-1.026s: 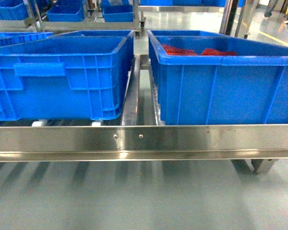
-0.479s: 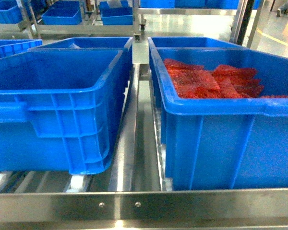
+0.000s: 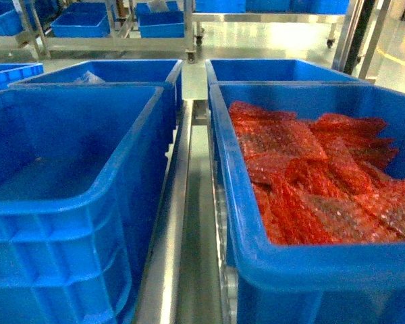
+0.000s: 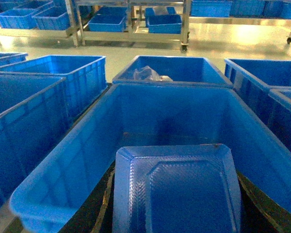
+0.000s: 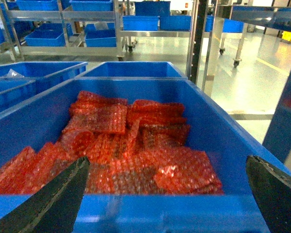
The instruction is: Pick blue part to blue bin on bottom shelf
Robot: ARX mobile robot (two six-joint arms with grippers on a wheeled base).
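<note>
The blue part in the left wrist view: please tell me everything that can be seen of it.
The blue part is a flat tray-like piece of translucent blue plastic with a raised rim, cut corners and a fine ribbed texture inside a stepped centre panel. It fills the lower middle of the left wrist view, cut off by the bottom edge. It lies between the dark fingers of the left gripper, over the front of the blue bin, which looks empty. The fingers press on it.
</note>
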